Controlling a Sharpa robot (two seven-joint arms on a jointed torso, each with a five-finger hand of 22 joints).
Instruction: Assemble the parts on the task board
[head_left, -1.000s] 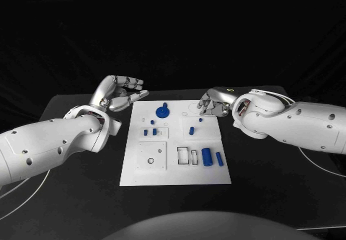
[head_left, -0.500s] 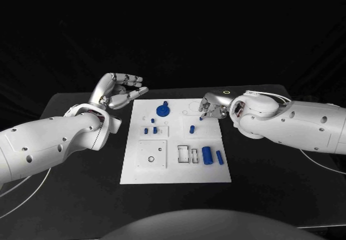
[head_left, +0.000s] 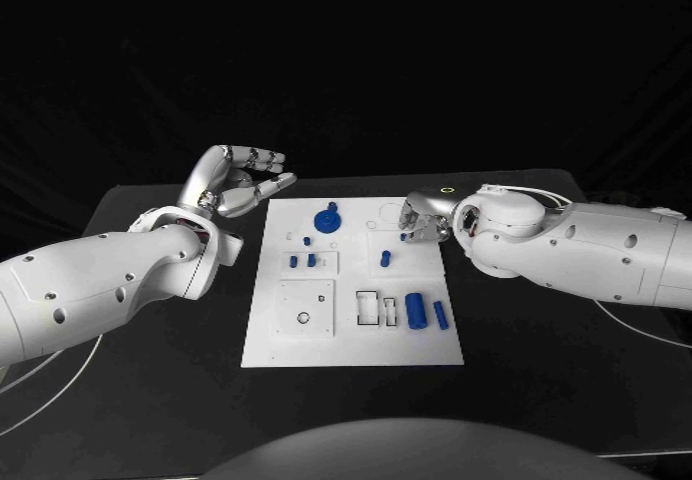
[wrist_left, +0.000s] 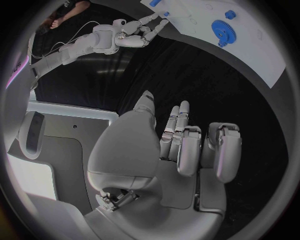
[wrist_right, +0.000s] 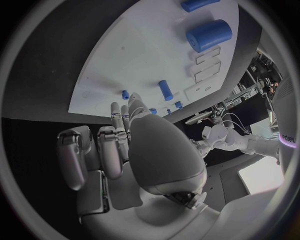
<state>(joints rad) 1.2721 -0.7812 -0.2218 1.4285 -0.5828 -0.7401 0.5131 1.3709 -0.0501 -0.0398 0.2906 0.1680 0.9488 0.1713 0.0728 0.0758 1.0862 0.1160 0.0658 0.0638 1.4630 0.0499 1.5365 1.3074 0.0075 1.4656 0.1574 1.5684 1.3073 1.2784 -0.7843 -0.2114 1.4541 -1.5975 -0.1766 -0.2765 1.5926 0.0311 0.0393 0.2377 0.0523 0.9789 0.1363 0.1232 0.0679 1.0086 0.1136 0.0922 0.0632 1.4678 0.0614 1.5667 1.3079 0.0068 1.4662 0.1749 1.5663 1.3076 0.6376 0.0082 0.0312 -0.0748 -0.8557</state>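
- Black table (head_left: 144, 400); white task board (head_left: 353, 345) at its centre, no legible writing on it.
- Blue parts: gear (head_left: 327, 221) at far end, cylinder (head_left: 414, 312) near right edge.
- Left hand (head_left: 238, 180) raised beside the board's far left corner, fingers loosely curled, holding nothing.
- Right hand (head_left: 420, 218) over the board's far right; grasp cannot be told.

Black bench (head_left: 159, 400): a flat, dark, matte surface extending toward the viewer and to both sides in the head view, its far edge meeting a black backdrop (head_left: 346, 80) that closes off the scene behind it. Thin pale cables (head_left: 635, 330) lie on the bench near its right side, and another cable (head_left: 43, 395) curves across it near the left.
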